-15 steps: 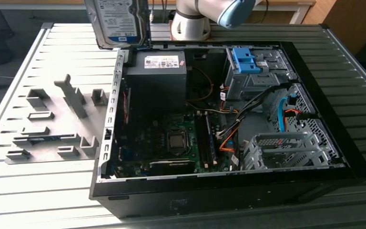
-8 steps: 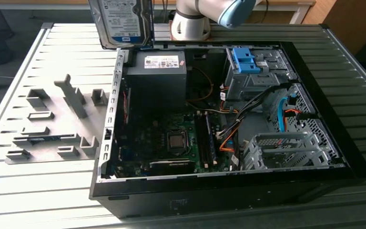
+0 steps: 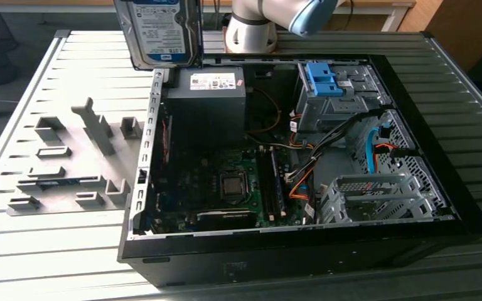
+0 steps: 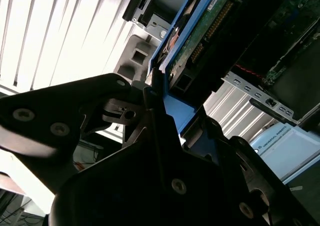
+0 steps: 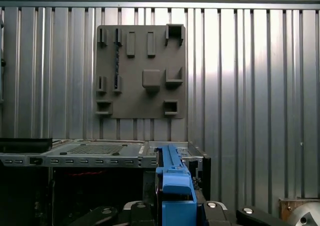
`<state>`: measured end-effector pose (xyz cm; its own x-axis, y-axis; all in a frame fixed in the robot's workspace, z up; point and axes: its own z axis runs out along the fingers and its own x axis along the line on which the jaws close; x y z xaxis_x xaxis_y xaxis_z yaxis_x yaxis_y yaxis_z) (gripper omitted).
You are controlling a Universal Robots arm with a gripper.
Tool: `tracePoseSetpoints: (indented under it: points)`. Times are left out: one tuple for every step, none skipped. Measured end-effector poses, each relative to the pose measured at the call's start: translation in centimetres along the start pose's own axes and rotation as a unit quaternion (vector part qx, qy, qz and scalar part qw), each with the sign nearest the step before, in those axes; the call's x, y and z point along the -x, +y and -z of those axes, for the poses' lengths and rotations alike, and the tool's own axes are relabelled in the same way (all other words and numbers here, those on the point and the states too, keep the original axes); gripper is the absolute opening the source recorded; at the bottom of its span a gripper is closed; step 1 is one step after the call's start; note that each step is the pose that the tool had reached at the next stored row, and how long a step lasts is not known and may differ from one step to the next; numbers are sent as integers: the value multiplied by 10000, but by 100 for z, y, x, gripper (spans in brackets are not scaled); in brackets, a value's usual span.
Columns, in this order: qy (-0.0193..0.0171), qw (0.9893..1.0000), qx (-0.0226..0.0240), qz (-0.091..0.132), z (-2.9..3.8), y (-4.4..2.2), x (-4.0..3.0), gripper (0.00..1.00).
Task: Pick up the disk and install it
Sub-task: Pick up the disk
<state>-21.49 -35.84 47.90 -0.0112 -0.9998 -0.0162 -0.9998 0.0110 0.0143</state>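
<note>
In the exterior view, your disk (image 3: 159, 31) hangs upright, aloft beside the open computer case (image 3: 308, 251). In the second wrist view, the gripper (image 4: 160, 103) clamps its blue frame; the long axis runs straight away from the fingers. In the first wrist view, it stands edge-on.

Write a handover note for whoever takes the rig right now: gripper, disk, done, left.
Grip: the gripper is shut on the disk, clamping its blue frame.
Where: the disk hangs upright in the air, above the far corner of the open computer case at the exterior view's left, clear of the table.
Done: pick-up.
Left: the install; the disk is not in the computer case yet.
</note>
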Motion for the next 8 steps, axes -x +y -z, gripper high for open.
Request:
tracePoseSetpoints:
  points:
    - [0,10000,-1,0,-1,-10,-5,37]
    - [1,10000,1,0,0,-24,-7,37]
    - [0,10000,0,0,0,-43,-7,37]
    - [1,10000,0,0,0,-68,-7,37]
    - [1,10000,0,0,1,-99,-7,37]
    - [1,10000,0,0,1,-130,-7,37]
    - [1,10000,1,0,1,-160,-7,37]
    - [0,10000,0,0,2,-189,-7,37]
